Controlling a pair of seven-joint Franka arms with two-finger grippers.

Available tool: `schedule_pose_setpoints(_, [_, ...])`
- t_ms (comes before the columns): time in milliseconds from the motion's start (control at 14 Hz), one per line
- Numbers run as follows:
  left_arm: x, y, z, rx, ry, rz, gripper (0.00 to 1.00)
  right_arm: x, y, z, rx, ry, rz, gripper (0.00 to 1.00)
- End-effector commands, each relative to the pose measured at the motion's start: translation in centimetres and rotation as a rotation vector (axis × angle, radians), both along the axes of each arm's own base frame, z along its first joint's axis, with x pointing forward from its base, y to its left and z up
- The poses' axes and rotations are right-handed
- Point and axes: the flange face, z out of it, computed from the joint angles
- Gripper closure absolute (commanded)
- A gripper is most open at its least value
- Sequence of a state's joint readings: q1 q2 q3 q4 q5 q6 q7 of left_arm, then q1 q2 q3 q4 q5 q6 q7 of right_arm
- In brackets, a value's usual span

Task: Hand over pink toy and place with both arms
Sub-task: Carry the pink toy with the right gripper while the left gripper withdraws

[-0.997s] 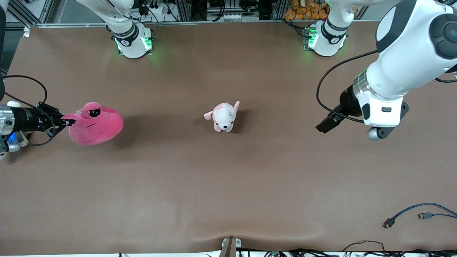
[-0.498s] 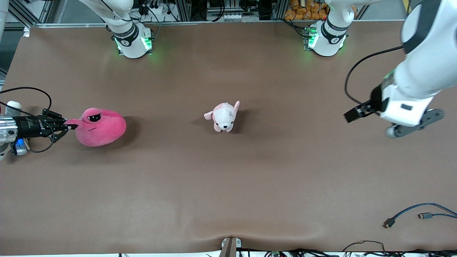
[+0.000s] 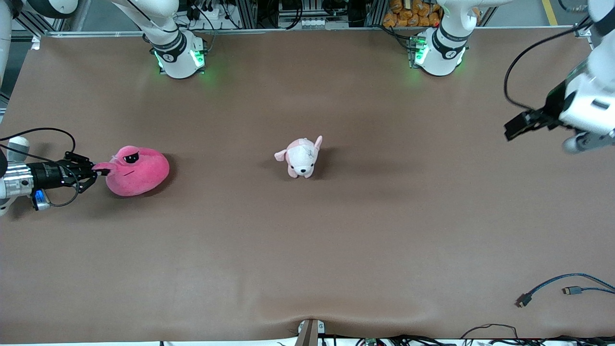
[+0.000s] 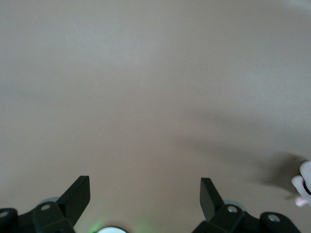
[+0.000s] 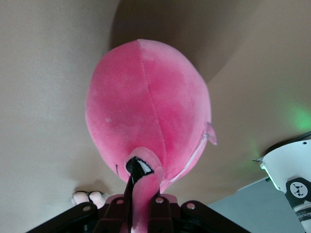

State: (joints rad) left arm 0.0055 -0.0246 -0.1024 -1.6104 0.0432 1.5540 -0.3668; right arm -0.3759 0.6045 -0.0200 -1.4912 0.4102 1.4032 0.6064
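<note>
Pink toy (image 3: 137, 171): set at the right arm's end of the brown surface (image 3: 307, 240), pinched at one edge.
Right pincer (image 3: 98, 169): clamped on the pink toy's edge.
Left pincer (image 3: 513, 129): held apart, empty, raised over the left arm's end.
Puppy plush (image 3: 301, 156): seen mid-surface, well apart from both pincers.

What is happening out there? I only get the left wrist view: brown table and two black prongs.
Observer: Those prongs are the left end effector, open and empty, over the left arm's end of the table.
Operator: Is the other arm busy?
Observer: Yes. The right end effector is shut on a flap of the pink toy at the right arm's end.
Operator: Anything between them?
Observer: A small puppy plush sits mid-table, untouched.
</note>
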Motion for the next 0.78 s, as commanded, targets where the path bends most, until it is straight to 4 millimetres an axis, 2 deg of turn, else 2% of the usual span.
schedule_pose_setpoints(0, [-2.9,1.2,0.5,-0.037,-0.014,0.002,0.00,-0.1,0.1,-0.1,0.050,-0.024,0.018,1.00])
schedule_pose_setpoints(71, [-3.3,0.6,1.0,-0.033,-0.016,0.001,0.00,-0.2,0.1,-0.4,0.056,-0.027,0.025,1.00])
schedule_pose_setpoints(142, [-3.4,0.4,1.0,-0.029,-0.009,0.001,0.00,-0.1,0.1,-0.5,0.061,-0.034,0.033,0.93])
schedule_pose_setpoints(214, [-3.5,0.5,1.0,-0.027,-0.008,0.008,0.00,-0.2,-0.1,-0.6,0.069,-0.045,0.046,0.71])
schedule_pose_setpoints(285, [-3.6,0.4,1.3,-0.027,-0.012,0.002,0.00,-0.3,-0.3,-0.6,0.081,-0.063,0.064,0.32])
schedule_pose_setpoints(356, [-3.5,0.0,1.3,-0.027,-0.013,-0.007,0.00,-0.4,-0.4,-0.8,0.087,-0.076,0.100,0.00])
schedule_pose_setpoints(498, [-4.0,-1.2,1.5,-0.021,-0.003,-0.028,0.00,-0.6,-0.3,-1.0,0.098,-0.088,0.136,0.00])
schedule_pose_setpoints(712, [-4.5,-2.1,2.6,-0.018,-0.004,-0.041,0.00,-0.6,-0.4,-0.6,0.100,-0.103,0.150,0.00])
